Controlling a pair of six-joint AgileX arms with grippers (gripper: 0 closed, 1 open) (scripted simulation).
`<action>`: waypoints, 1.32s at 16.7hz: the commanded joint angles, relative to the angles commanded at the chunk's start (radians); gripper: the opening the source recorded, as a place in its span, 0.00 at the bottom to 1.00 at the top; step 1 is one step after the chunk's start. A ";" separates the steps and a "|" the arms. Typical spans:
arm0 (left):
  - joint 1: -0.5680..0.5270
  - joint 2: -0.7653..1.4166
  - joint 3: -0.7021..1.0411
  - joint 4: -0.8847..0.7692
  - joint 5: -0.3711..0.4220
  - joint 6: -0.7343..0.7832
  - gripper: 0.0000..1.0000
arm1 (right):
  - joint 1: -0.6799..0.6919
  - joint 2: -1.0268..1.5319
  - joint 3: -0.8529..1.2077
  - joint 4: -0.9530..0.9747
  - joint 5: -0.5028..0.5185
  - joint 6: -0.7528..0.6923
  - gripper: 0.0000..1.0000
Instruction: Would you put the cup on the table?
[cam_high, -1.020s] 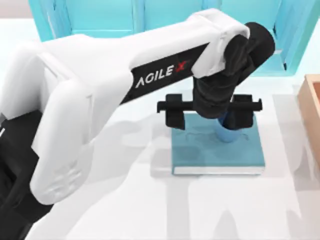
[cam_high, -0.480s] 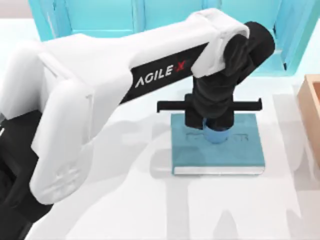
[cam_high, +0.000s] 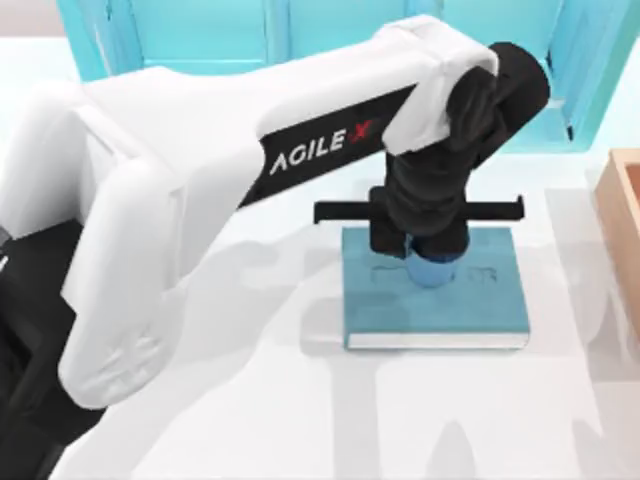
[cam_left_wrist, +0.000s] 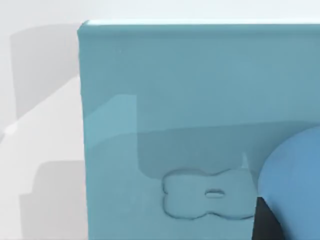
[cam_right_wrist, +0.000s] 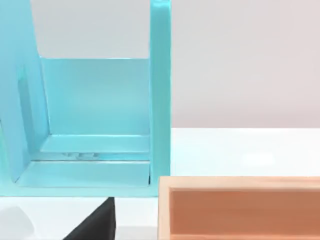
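the left gripper (cam_high: 428, 262) reaches down over the teal hardcover book (cam_high: 470, 315), which lies flat on the white bench (cam_high: 250, 400) just right of the middle. its fingers are drawn in against the sides of the small blue cup (cam_high: 432, 270), so it is grasping the cup. the cup sits over the far part of the book's cover; whether its base touches the cover cannot be told. in the left wrist view the cup's rounded blue wall (cam_left_wrist: 292, 185) stands close to the camera with a dark finger (cam_left_wrist: 262, 220) beside it, above the book cover (cam_left_wrist: 175, 100). a light-blue shelf unit (cam_high: 200, 35) stands along the far edge of the bench, and a wooden box (cam_high: 622, 215) sits at the right edge.
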 joint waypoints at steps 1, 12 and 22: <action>0.000 0.000 0.003 -0.003 0.000 0.000 0.00 | 0.000 0.000 0.000 0.000 0.000 0.000 1.00; -0.001 0.015 0.224 -0.209 0.000 -0.001 0.00 | 0.000 0.000 0.000 0.000 0.000 0.000 1.00; 0.207 -0.202 -0.076 -0.158 0.060 0.208 0.00 | 0.000 0.000 0.000 0.000 0.000 0.000 1.00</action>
